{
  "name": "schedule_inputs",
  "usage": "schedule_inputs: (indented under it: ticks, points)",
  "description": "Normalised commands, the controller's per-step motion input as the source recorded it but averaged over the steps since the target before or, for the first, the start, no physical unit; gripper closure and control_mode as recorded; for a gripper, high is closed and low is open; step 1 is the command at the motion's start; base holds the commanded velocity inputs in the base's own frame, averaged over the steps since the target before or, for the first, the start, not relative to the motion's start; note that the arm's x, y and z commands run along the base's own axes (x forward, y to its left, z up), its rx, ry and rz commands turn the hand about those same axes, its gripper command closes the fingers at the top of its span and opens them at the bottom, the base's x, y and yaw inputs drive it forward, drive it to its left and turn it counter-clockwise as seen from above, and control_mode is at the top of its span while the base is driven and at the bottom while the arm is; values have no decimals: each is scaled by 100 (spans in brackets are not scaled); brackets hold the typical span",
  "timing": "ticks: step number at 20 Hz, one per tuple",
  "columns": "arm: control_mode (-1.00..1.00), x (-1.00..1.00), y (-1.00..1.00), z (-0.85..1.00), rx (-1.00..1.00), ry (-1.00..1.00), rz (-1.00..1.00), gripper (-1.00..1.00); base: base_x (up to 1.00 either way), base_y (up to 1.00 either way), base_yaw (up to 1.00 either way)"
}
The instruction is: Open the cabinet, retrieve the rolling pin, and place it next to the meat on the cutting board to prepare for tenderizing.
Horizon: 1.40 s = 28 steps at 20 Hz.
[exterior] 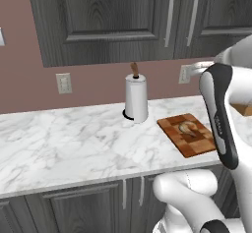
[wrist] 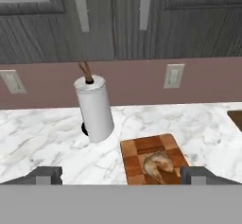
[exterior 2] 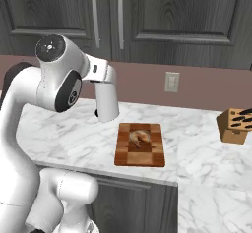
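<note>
The closed cabinet (exterior: pixel 123 15) doors hide whatever lies inside. In the left base view the arm covers the right corner of the cutting board (exterior: pixel 189 134). The knife block (exterior 2: pixel 236 125) is cut off at the right edge.

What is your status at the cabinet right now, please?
Gripper open, empty, above the counter. Cabinet doors shut, rolling pin not retrieved. Meat on the board. Paper towel roll stands beside the board.

meat (exterior 2: pixel 138 137) on cutting board (exterior 2: pixel 140 153) — below cabinet (exterior 2: pixel 147 15)
</note>
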Motion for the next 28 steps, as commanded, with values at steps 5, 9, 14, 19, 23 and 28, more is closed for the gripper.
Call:
schedule_inputs:
  ticks: [5, 9, 14, 19, 23, 28]
  points:
    - [-100, -30, -1, 64, -1, -30, -5, -100, 0, 0, 0]
    - [-100, -17, -5, 63, -3, -27, -6, -100, 0, 0, 0]
    - [-100, -7, 0, 47, -2, -25, -4, -100, 0, 0, 0]
    - [-100, 0, 1, 13, -1, -23, -2, -100, 0, 0, 0]
    - [-100, 0, 3, 0, 0, -4, 0, -100, 0, 0, 0]
    - [-100, 4, 5, 0, -1, 0, -1, -100, 0, 0, 0]
